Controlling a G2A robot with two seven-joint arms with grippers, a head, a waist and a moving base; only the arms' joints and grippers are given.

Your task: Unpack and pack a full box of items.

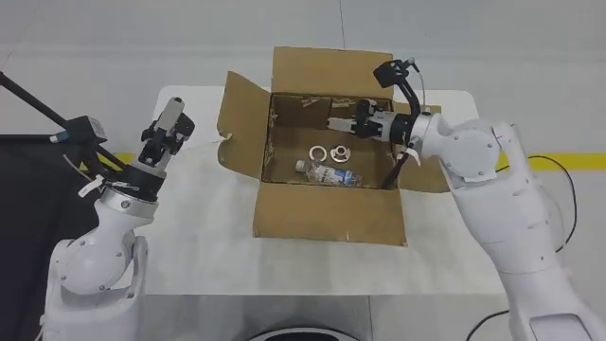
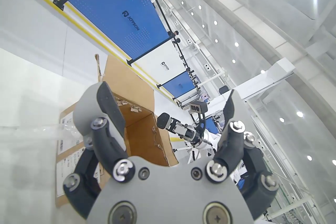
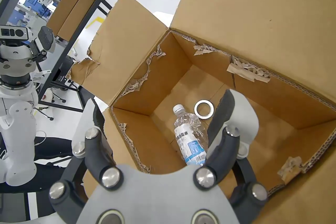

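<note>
- Cardboard box (image 1: 327,213): centre of the top view on the table (image 1: 208,246), flaps open, inner edges torn.
- Clear plastic bottle (image 3: 190,135): lying on the box floor near a white ring (image 3: 204,109). Likely light, crushable and slippery; best gripped across the body. The blue-and-white label carries print.
- Right tool (image 3: 162,104): spread wide, empty, above the box.
- Left tool (image 2: 168,91): spread wide, empty, at left of the top view.

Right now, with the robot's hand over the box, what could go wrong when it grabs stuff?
1. The bottle lies on its side on the floor of the box, so it might roll or slip from the open right gripper.
2. The white ring lies flat, so it may be hard to pinch.
3. The box looks deep, so the gripper could bump its torn walls going down.
</note>
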